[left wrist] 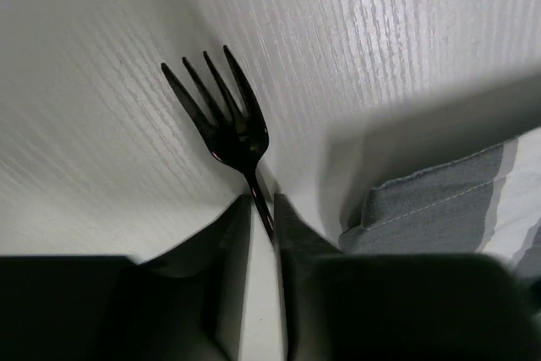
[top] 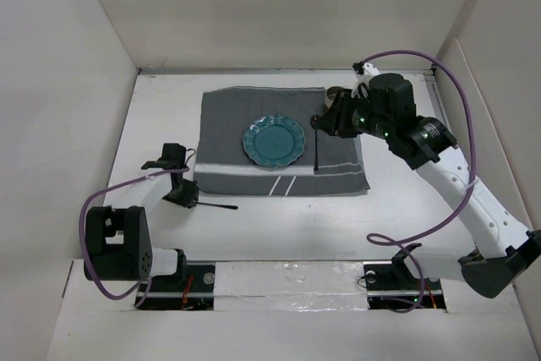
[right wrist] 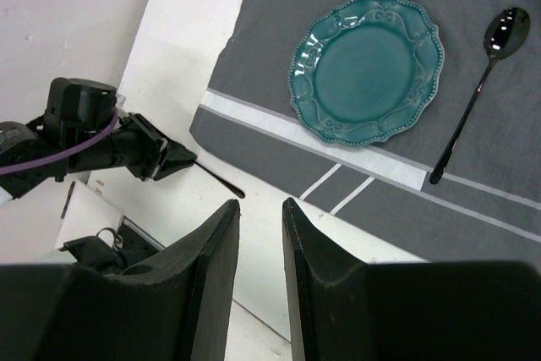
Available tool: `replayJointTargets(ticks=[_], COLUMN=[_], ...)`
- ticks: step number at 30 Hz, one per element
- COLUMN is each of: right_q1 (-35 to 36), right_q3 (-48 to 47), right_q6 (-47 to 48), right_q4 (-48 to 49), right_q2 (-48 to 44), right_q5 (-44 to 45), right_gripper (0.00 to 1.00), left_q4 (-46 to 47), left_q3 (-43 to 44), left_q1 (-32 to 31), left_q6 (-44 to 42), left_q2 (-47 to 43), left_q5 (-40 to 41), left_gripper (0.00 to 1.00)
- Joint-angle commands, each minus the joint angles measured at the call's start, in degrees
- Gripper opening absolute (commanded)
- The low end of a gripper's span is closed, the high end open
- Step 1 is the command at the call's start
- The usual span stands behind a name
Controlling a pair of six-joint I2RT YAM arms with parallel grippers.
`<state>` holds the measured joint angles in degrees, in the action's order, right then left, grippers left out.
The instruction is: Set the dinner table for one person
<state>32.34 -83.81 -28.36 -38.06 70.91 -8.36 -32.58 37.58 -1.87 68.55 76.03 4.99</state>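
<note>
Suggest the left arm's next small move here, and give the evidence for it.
Probably lift the black plastic fork off the white tabletop: the left gripper pinches its handle, and the grey striped cloth left of the teal plate has no cutlery yet.

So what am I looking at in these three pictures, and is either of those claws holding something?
These are two robot arms bolted to a white table. One picture looks down from above; the other two come from small cameras on each arm's wrist. On the table lies a grey striped cloth with a teal plate and a black spoon to its right. The left gripper is closing its two fingers around the handle of a black fork that lies on the bare table beside the cloth. The right gripper hangs above the cloth, slightly open and holding nothing.
</note>
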Motion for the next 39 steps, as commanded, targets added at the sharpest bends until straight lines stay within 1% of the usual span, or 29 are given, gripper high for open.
replayJointTargets(ticks=[1,2,3,5,7,8,9,10,12,14,16,17,18,19,20,21,22,23,25,26,27,31,33,34,35,36,37,38,39], right_q1=[-0.7,-1.31,-1.31,-1.84,-2.89,-2.89,-3.42,-3.42,-4.04,-4.56,-5.17,-5.18,-5.18,-5.18,-5.18,-5.18,-5.7,-5.71,-5.71,-5.71,-5.71,-5.71,-5.71,-5.71,-5.71,-5.71,-5.71,-5.71,-5.71], right_q3=[0.58,0.58,0.58,0.84,1.28,2.15,2.68,3.38,4.96,5.32,6.02,6.55,6.9,7.86,8.31,8.92,10.23,10.94,12.52,14.1,14.9,18.15,19.38,19.82,19.83,20.17,20.44,20.62,20.97], right_q6=[-0.29,-0.38,-0.55,-0.56,-0.82,-0.91,-1.17,-1.17,-1.52,-1.52,-1.44,-1.44,-1.52,-1.61,-1.87,-2.05,-2.31,-2.75,-3.19,-3.63,-3.98,-4.78,-5.21,-5.39,-5.39,-5.39,-5.39,-5.83,-5.92], right_q4=[3.35,3.35,3.43,3.43,3.61,3.61,3.87,4.14,4.58,4.58,5.01,5.28,5.8,5.81,5.9,6.16,6.16,6.51,7.47,7.91,8.79,9.68,9.06,8.45,8.01,7.57,7.39,6.87,6.51], right_q2=[-0.16,-0.08,0.1,0.45,0.45,0.28,-0.07,-0.25,-0.43,0.01,0.1,0.01,-0.16,-0.25,-0.6,-1.12,-1.3,-1.74,-2.53,-2.97,-3.41,-4.64,-5.0,-5.17,-5.43,-5.52,-5.7,-5.96,-6.05], right_q5=[-1.84,-1.92,-1.92,-2.71,-3.41,-3.59,-3.68,-3.68,-3.77,-3.51,-2.98,-2.28,-1.84,-1.49,-0.53,-0.26,-0.08,0.18,0.19,0.1,0.1,-0.87,0.1,0.88,1.32,1.85,2.29,3.34,3.96], right_gripper=[0.33,0.33,0.32,0.32,0.32,0.32,0.32,0.32,0.32,0.31,0.29,0.29,0.28,0.28,0.28,0.27,0.27,0.27,0.17,0.1,0.0,0.0,0.0,0.08,0.08,0.2,0.29,0.45,0.48], left_q4=[0.94,0.94,0.33,-1.6,-5.9,-7.4,-9.33,-9.52,-8.3,-5.93,-3.29,-2.67,-1.97,-1.62,-1.26,-0.65,-0.3,-0.29,-0.21,-0.21,0.23,-0.2,-0.9,-2.3,-3.1,-3.63,-3.81,-3.81,-3.72], left_q3=[-3.04,-3.3,-3.13,-1.47,0.64,2.65,4.32,4.34,7.58,11.17,15.13,19.76,22.51,25.06,30.83,33.32,35.52,40.24,44.31,48.16,49.59,55.75,58.21,59.35,59.71,59.89,59.71,59.02,58.66], left_q1=[-0.15,-0.15,-0.15,-0.15,-0.15,-0.15,-0.15,-0.15,-0.15,-0.15,-0.15,-0.15,-0.15,-0.67,-1.55,-4.52,-5.94,-7.17,-9.8,-10.43,-11.04,-14.65,-17.2,-17.73,-17.73,-17.73,-17.73,-17.73,-17.73], left_q6=[-1.23,-1.58,-2.02,-5.26,-9.12,-10.1,-12.72,-12.74,-18.0,-23.08,-26.7,-28.55,-32.57,-34.69,-36.54,-39.69,-41.47,-42.96,-46.64,-47.89,-48.86,-52.73,-53.96,-52.92,-52.21,-52.03,-52.29,-52.64,-52.99], left_q2=[2.28,2.02,1.15,-0.43,-4.56,-6.84,-11.99,-14.83,-21.15,-22.06,-16.73,-13.57,-7.1,-4.08,-1.35,3.2,5.16,7.44,13.42,15.27,18.68,26.09,29.77,31.79,31.81,33.47,34.0,34.44,34.88], left_q5=[3.71,3.71,3.79,4.32,5.2,5.64,6.25,6.17,5.91,5.47,4.5,3.98,2.67,1.7,1.69,4.38,5.63,5.99,5.73,5.12,4.94,5.55,8.43,10.19,10.21,10.47,10.3,10.3,10.21], left_gripper=[0.15,0.03,0.0,0.0,0.0,0.0,0.0,0.0,0.0,0.0,0.0,0.0,0.0,0.0,0.0,0.0,0.0,0.0,0.0,0.0,0.0,0.0,0.0,0.0,0.0,0.0,0.0,0.0,0.0])
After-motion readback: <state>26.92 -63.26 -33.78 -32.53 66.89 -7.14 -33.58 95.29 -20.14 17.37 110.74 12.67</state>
